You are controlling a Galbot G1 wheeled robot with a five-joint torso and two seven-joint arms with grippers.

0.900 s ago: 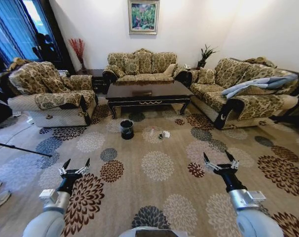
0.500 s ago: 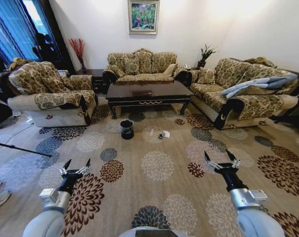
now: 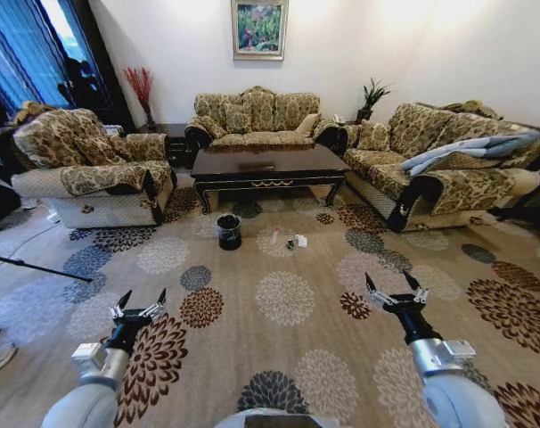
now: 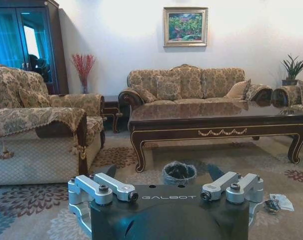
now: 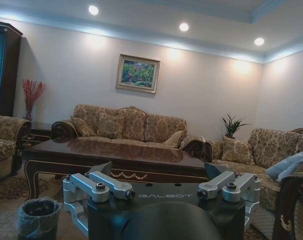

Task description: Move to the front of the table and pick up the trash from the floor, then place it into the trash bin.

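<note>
- The floor (image 3: 288,339), a medallion-patterned carpet, is spread across a sitting room ringed by floral sofas.
- The table (image 3: 268,167) is seen centre-back; the trash bin (image 3: 229,232) is set just before its front edge.
- The trash (image 3: 294,242) is scattered on the carpet, near the bin's right.
- The left gripper (image 3: 139,305) is held low over the carpet, jaws spread wide, nothing gripped.
- The right gripper (image 3: 393,291) is likewise held splayed and empty, well short of the trash.
</note>
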